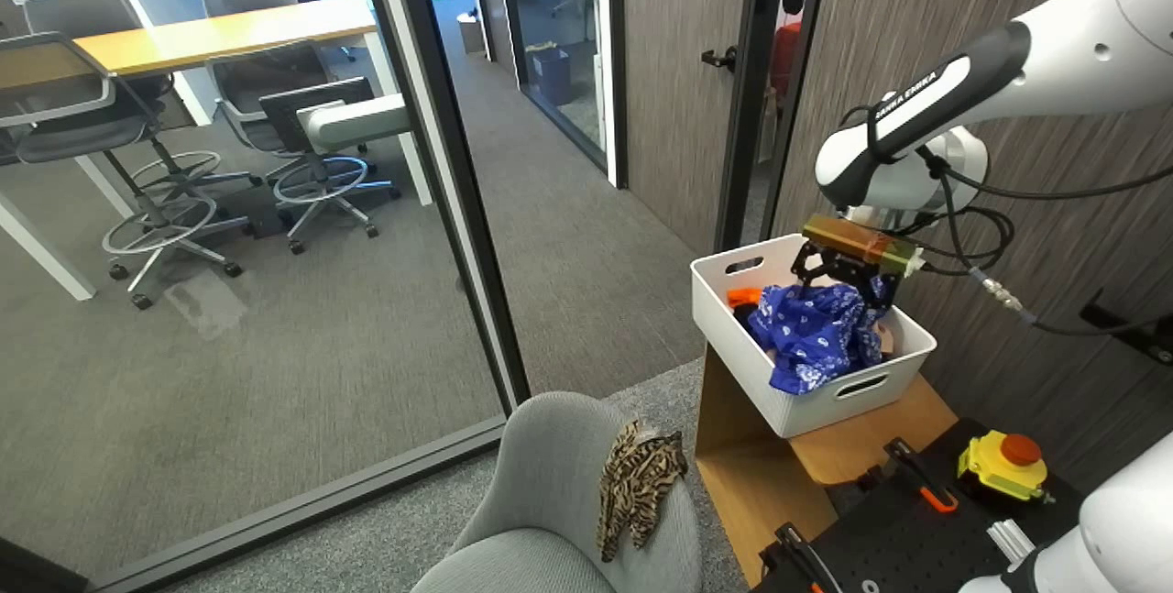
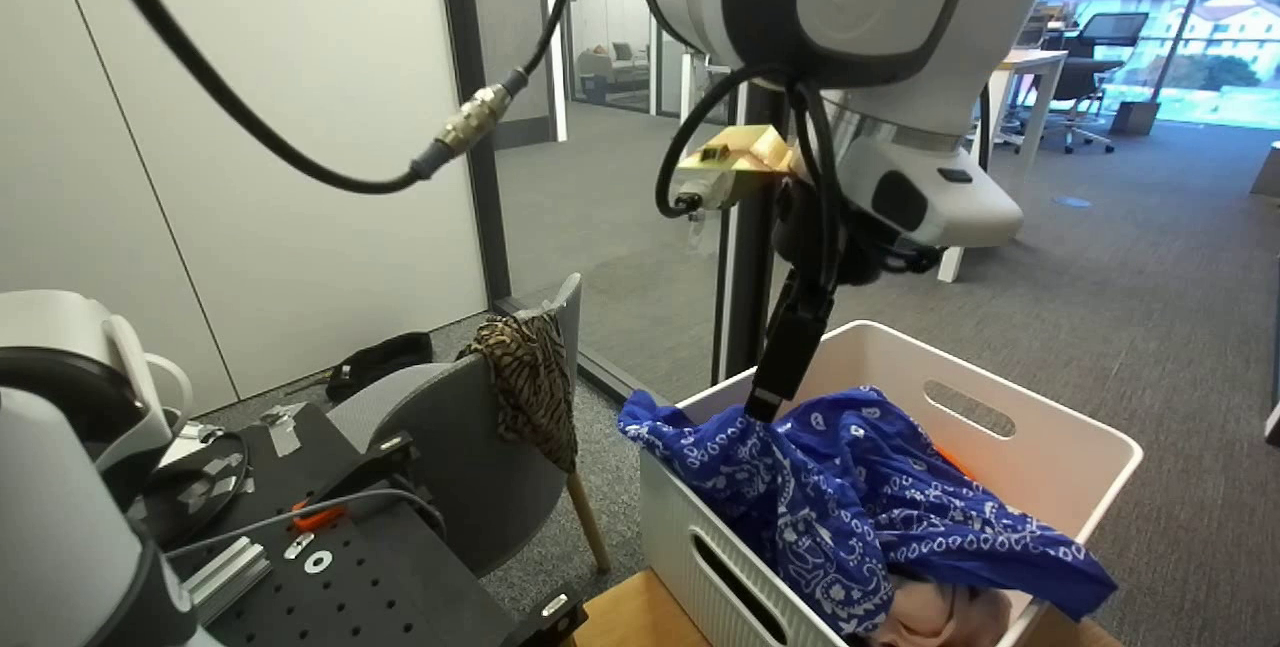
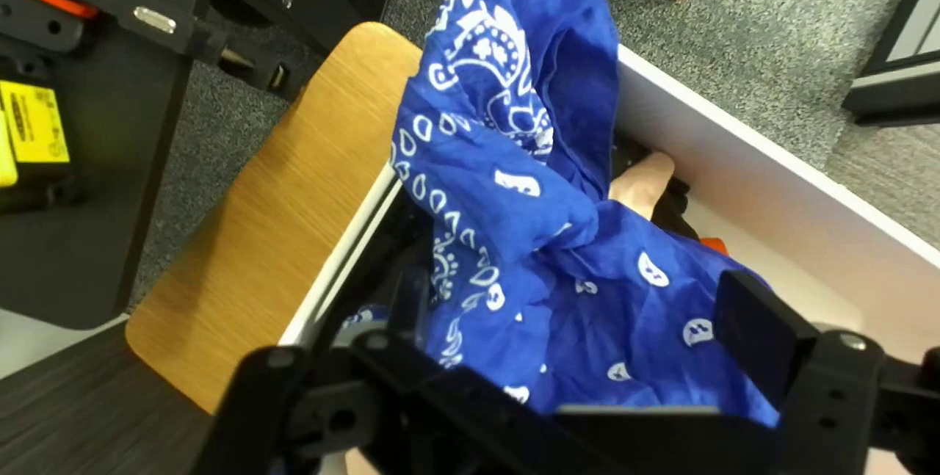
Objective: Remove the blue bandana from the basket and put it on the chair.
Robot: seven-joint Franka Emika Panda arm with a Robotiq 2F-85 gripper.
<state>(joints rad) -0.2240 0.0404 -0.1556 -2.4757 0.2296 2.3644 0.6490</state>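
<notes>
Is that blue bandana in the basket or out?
Mostly in: the bandana lies bunched in the basket, but in an exterior view parts of it hang over the rim.

The bandana [image 3: 587, 262] is thin, creased cloth, the basket [image 3: 742, 174] smooth plastic with a soft sheen, the tabletop [image 3: 286, 218] sleek grained wood, the chair [image 1: 559, 446] matt textured fabric, the fingers [image 2: 790, 352] likewise matt, the floor [image 3: 742, 42] rough carpet, and the cable connector [image 2: 475, 120] bright, shiny metal.
</notes>
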